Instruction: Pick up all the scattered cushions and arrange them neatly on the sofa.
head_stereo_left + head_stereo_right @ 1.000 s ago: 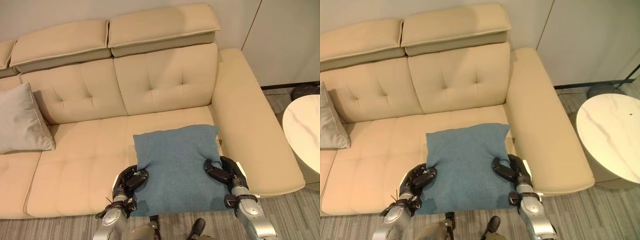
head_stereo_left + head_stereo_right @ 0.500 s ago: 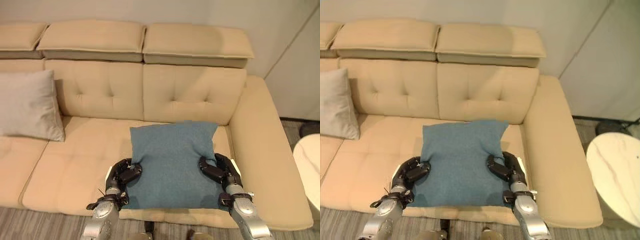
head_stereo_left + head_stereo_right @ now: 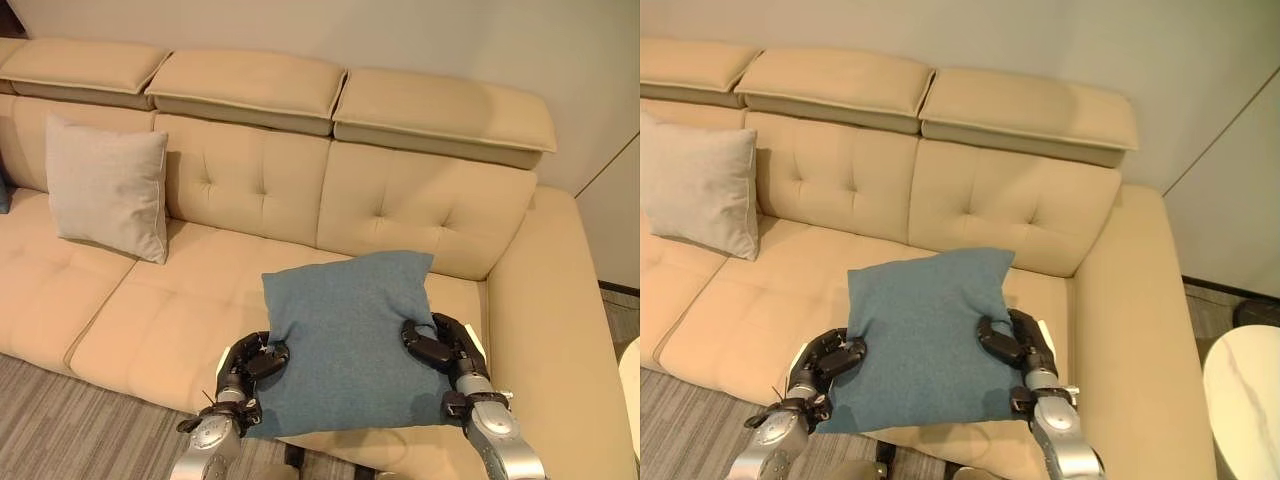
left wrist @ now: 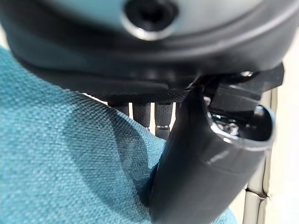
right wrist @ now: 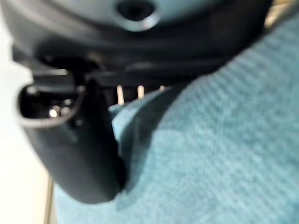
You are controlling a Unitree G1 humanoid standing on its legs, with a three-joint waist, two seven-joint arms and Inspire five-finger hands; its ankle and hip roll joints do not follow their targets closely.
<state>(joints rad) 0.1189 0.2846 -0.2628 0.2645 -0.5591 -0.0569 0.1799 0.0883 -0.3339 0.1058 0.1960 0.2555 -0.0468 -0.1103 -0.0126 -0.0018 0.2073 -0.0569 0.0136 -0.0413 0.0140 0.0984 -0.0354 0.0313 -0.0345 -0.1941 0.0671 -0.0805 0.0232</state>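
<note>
Left eye view, sofa: you see a beige tufted sofa [image 3: 250, 190] with raised headrests along the back and an armrest on the robot's right.
Left eye view, blue cushion: the teal-blue cushion [image 3: 350, 335] is held up by both hands over the front of the seat, near the right armrest, its near edge past the seat's front edge.
Left eye view, left hand: your left hand [image 3: 252, 362] pinches the cushion's left edge, fingers curled over the fabric, which puckers at the grip.
Left eye view, right hand: your right hand [image 3: 440, 348] clamps the right edge the same way, fingers curled on top.
Left eye view, grey cushion: a light grey cushion [image 3: 108, 188] stands leaning against the backrest, well apart to the left.
Left eye view, floor: grey striped floor [image 3: 70, 420] in front of the sofa.
Right eye view, side table: same scene; a round white marble-patterned table [image 3: 1245, 385] stands beyond the right armrest.
Left wrist view, grip: the thumb [image 4: 205, 163] presses down on teal weave, the fingers [image 4: 140, 114] go under the fold; the hand is closed on the cushion.
Right wrist view, grip: the thumb [image 5: 70, 144] bears on the teal fabric, with fingertips just showing behind a pinched ridge; closed on the cushion too.
</note>
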